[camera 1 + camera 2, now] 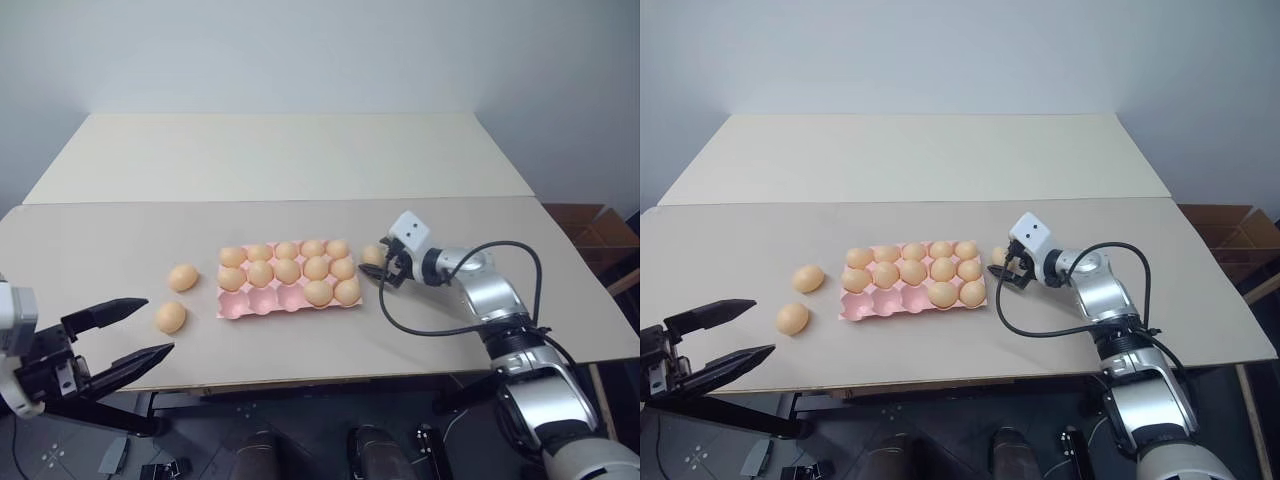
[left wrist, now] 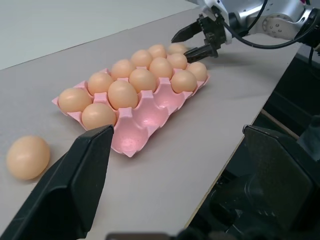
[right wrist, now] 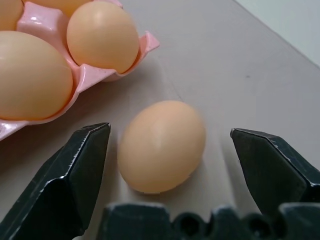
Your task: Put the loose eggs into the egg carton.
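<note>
My right gripper (image 3: 167, 172) is spread wide around a smooth pale orange-tan loose egg (image 3: 162, 145) lying on the beige counter (image 1: 300, 215), just beside the right end of the flat pink moulded egg carton (image 1: 245, 305). Neither black finger touches the shell yet. To do this well, I should centre the egg between the fingers, ease them shut gently so it doesn't roll or squirt out, then lift clear of the carton's rim before moving towards one of the empty cups in the near row. Two more pale orange-tan eggs (image 1: 182, 277) lie left of the carton, near my left gripper (image 1: 135, 335), which hangs released and empty over the counter's near edge.
</note>
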{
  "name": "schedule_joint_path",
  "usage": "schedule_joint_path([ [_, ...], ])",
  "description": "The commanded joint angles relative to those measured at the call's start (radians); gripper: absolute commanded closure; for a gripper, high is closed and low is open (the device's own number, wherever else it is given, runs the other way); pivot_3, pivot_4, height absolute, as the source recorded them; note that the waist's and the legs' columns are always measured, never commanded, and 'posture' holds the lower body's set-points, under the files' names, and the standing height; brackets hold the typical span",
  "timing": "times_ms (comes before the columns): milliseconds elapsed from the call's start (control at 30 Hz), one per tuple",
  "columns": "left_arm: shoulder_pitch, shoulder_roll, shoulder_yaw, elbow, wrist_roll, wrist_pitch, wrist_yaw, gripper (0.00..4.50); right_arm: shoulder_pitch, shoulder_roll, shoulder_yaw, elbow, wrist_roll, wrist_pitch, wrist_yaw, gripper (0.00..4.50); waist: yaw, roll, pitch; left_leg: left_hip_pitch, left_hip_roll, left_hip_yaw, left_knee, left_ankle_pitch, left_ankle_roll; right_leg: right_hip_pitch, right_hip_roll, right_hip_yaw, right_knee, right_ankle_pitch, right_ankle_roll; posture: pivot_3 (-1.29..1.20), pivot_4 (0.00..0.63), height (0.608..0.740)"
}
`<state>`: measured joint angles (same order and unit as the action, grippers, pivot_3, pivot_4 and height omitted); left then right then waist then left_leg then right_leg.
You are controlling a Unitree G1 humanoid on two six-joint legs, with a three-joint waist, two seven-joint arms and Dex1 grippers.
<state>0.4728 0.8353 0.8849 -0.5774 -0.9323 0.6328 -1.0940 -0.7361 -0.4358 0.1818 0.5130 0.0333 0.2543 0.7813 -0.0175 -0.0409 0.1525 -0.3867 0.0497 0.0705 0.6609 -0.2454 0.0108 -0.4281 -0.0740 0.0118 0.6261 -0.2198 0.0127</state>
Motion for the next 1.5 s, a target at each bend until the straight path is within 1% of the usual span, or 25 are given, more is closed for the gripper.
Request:
schedule_joint_path([
  [33,0.007,0.005,0.036,-0.024,-0.019,-0.004,0.006,0.00,-0.034,0.007,-0.023,0.014,0.002,-0.025,-0.002,0.96,0.001,0.000,0.000,0.000,0.000,0.000,0.000,0.000,0.000,0.000,0.000,0.000,0.000,0.000,0.000,0.00,0.150,0.740],
  [67,0.007,0.008,0.036,-0.023,-0.019,-0.005,0.006,0.00,-0.033,0.008,-0.028,0.010,0.005,-0.023,-0.001,1.26,0.001,0.000,0.000,0.000,0.000,0.000,0.000,0.000,0.000,0.000,0.000,0.000,0.000,-0.001,-0.001,0.00,0.150,0.740],
  [133,0.001,0.016,0.032,-0.016,-0.020,-0.006,0.005,0.00,-0.026,0.010,-0.039,-0.015,0.016,-0.009,-0.002,2.06,-0.001,0.000,0.000,0.000,0.000,0.000,0.000,0.000,0.000,0.000,0.000,0.000,0.000,-0.001,-0.001,0.00,0.150,0.740],
  [200,-0.012,0.027,0.023,-0.005,-0.017,-0.008,0.003,0.00,-0.013,0.005,-0.048,-0.064,0.021,0.004,-0.008,2.52,-0.002,0.000,0.000,0.000,0.000,0.000,0.000,0.000,0.000,0.000,0.000,0.000,0.000,-0.001,-0.001,0.00,0.150,0.740],
  [333,-0.058,0.056,-0.006,0.035,-0.005,-0.013,-0.010,0.00,0.017,-0.008,-0.079,-0.282,0.037,0.097,-0.039,2.58,-0.001,0.001,0.001,0.000,0.000,0.000,0.000,0.000,0.000,0.000,0.000,0.000,0.001,0.000,0.001,0.00,0.150,0.740],
  [400,-0.092,0.073,-0.026,0.064,-0.005,-0.014,-0.018,0.00,0.025,-0.004,-0.082,-0.440,0.053,0.190,-0.054,2.58,0.000,0.002,0.001,0.000,0.000,0.000,0.000,0.000,0.000,-0.001,0.000,0.000,0.002,0.000,0.001,0.00,0.150,0.740],
  [500,-0.129,0.092,-0.060,0.100,0.009,-0.017,-0.036,0.00,0.049,0.045,-0.018,-0.657,0.083,0.326,-0.066,2.58,-0.002,0.002,0.001,0.000,0.001,-0.001,0.000,0.000,0.000,-0.001,0.001,-0.001,0.002,0.001,0.001,0.00,0.150,0.740],
  [567,-0.147,0.099,-0.076,0.113,0.016,-0.018,-0.044,0.00,0.065,0.094,0.036,-0.736,0.089,0.390,-0.087,2.58,-0.009,0.002,0.001,0.001,0.002,0.000,0.000,0.000,0.000,-0.001,0.002,-0.001,0.002,0.001,0.001,0.00,0.150,0.740],
  [600,-0.154,0.100,-0.082,0.117,0.019,-0.018,-0.045,0.00,0.070,0.112,0.052,-0.756,0.091,0.414,-0.096,2.58,-0.011,0.002,0.001,0.001,0.002,0.000,-0.001,0.000,0.000,-0.001,0.002,-0.001,0.003,0.000,0.001,0.00,0.150,0.740],
  [733,-0.185,0.100,-0.110,0.135,0.037,-0.025,-0.049,0.00,0.104,0.173,0.229,-0.777,-0.002,0.412,-0.144,2.58,-0.011,0.002,0.001,0.000,0.002,-0.001,-0.001,0.000,0.000,-0.002,0.002,-0.001,0.003,0.000,0.000,0.00,0.150,0.740],
  [800,-0.196,0.099,-0.121,0.139,0.043,-0.027,-0.050,0.00,0.106,0.195,0.267,-0.753,-0.030,0.421,-0.173,2.58,-0.008,0.002,0.001,0.000,0.001,-0.001,-0.001,0.000,-0.001,-0.002,0.001,-0.002,0.003,0.000,0.000,0.00,0.150,0.740],
  [900,-0.210,0.097,-0.135,0.144,0.051,-0.032,-0.053,0.00,0.105,0.186,0.313,-0.724,-0.079,0.418,-0.189,2.58,-0.004,0.002,0.001,-0.002,0.000,0.000,-0.001,0.001,-0.002,-0.004,-0.001,-0.001,0.003,0.000,-0.001,0.00,0.150,0.740],
  [967,-0.215,0.095,-0.141,0.145,0.054,-0.035,-0.054,0.00,0.107,0.175,0.328,-0.721,-0.097,0.414,-0.187,1.85,-0.001,0.001,0.001,-0.002,-0.001,0.000,-0.001,0.001,-0.002,-0.004,-0.001,-0.001,0.002,0.000,-0.001,0.00,0.150,0.740],
  [1000,-0.216,0.095,-0.142,0.145,0.055,-0.036,-0.054,0.00,0.108,0.174,0.327,-0.726,-0.098,0.415,-0.184,1.64,-0.001,0.001,0.000,-0.002,-0.001,0.000,-0.001,0.001,-0.002,-0.004,-0.001,-0.001,0.002,0.000,-0.001,0.00,0.150,0.740],
  [1133,-0.218,0.095,-0.140,0.149,0.056,-0.039,-0.060,0.00,0.098,0.184,0.280,-0.801,-0.063,0.449,-0.168,0.16,-0.001,0.001,0.000,-0.003,0.000,0.000,-0.001,0.001,-0.002,-0.005,0.000,-0.001,0.003,0.000,0.000,0.00,0.150,0.740],
  [1167,-0.220,0.095,-0.142,0.149,0.058,-0.039,-0.059,0.00,0.094,0.184,0.265,-0.819,-0.054,0.457,-0.165,0.01,-0.001,0.001,0.000,-0.003,0.001,0.000,-0.001,0.001,-0.002,-0.006,0.000,-0.001,0.003,0.000,0.001,0.00,0.150,0.740],
  [1367,-0.220,0.090,-0.134,0.151,0.067,-0.040,-0.062,0.00,0.106,0.136,0.122,-0.991,0.065,0.524,-0.117,0.01,0.000,0.001,0.000,-0.004,0.001,0.000,-0.001,0.001,-0.002,-0.007,0.001,-0.001,0.004,0.000,0.001,0.00,0.150,0.740],
  [1500,-0.204,0.087,-0.115,0.147,0.070,-0.037,-0.066,0.00,0.136,0.053,-0.014,-1.083,0.180,0.569,-0.056,0.01,0.004,0.001,0.000,-0.004,0.000,0.000,-0.001,0.001,-0.002,-0.006,0.000,-0.001,0.003,0.000,0.001,0.00,0.150,0.740],
])
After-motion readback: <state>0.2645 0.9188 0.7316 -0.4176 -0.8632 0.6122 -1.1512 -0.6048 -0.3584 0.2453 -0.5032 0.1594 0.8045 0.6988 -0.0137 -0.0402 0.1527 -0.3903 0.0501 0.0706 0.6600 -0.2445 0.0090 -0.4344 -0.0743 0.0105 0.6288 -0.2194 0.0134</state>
